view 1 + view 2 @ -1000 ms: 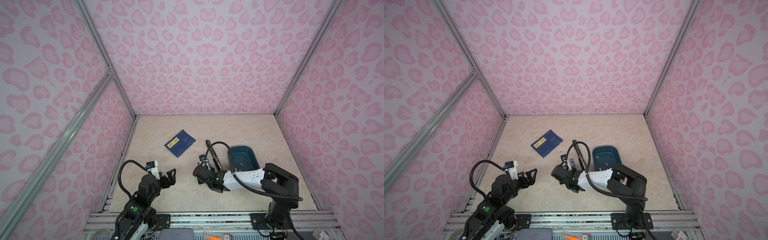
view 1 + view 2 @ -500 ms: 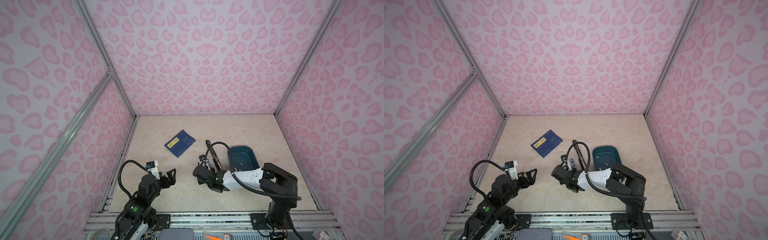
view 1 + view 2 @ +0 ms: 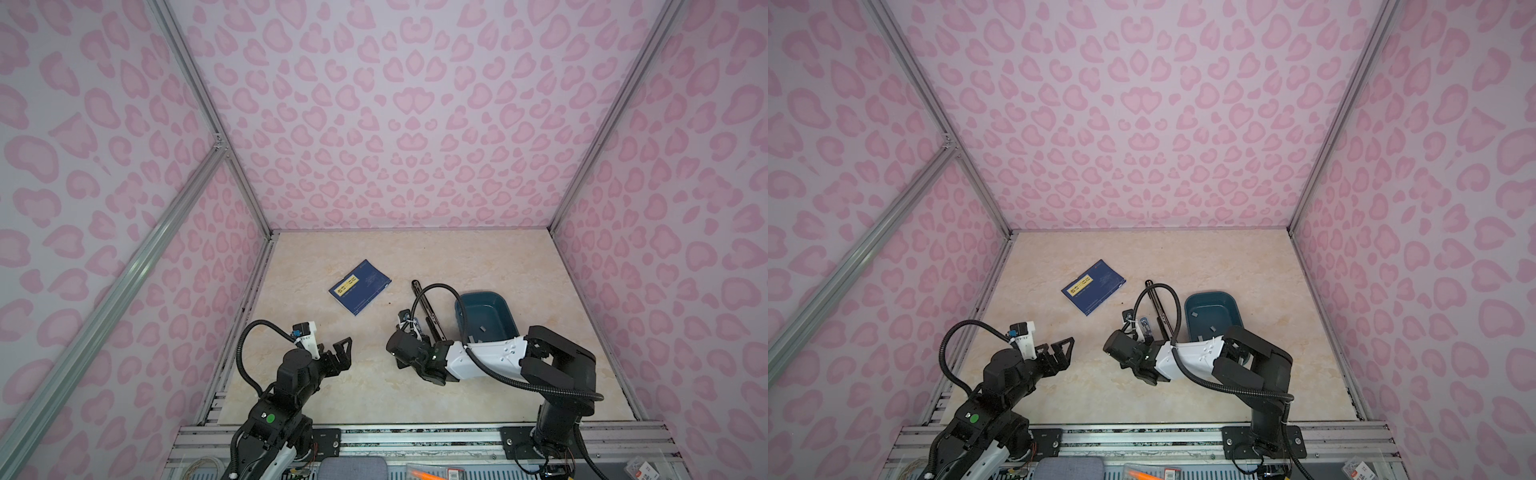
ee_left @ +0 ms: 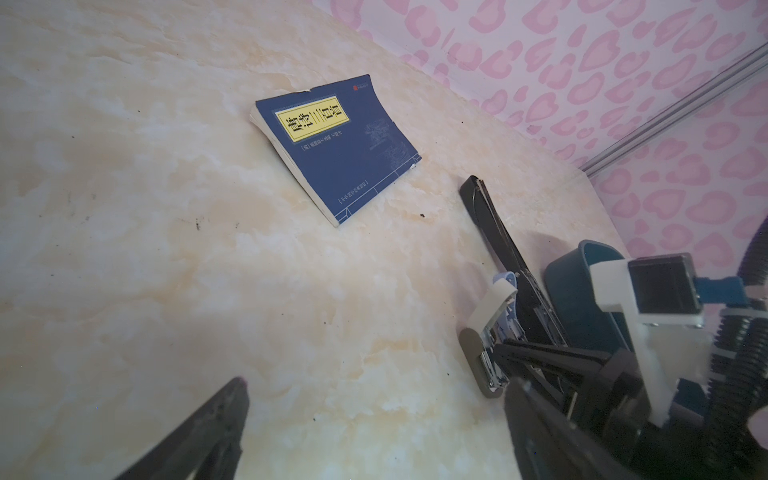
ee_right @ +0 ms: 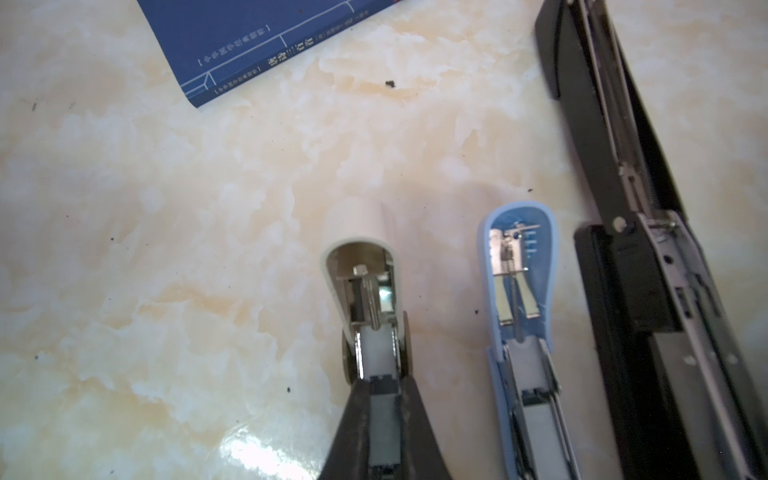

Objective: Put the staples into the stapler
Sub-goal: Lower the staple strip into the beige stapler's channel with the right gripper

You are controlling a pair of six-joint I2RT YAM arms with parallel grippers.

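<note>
A white stapler (image 5: 360,286) lies opened on the table, its lid (image 4: 494,300) swung up. My right gripper (image 5: 384,384) is shut on a grey strip of staples (image 5: 384,428), held in line with that stapler's white channel. Beside it lie an opened blue stapler (image 5: 517,266) and a long black stapler (image 3: 426,307), also opened. More staples (image 3: 1195,314) lie in the teal bin (image 3: 505,309). In both top views my left gripper (image 3: 343,353) hovers open and empty at the front left, apart from the staplers.
A blue book (image 3: 360,286) with a yellow label lies flat at the left of the staplers. The teal bin stands right behind the right arm (image 3: 490,353). Pink patterned walls close in the table on three sides.
</note>
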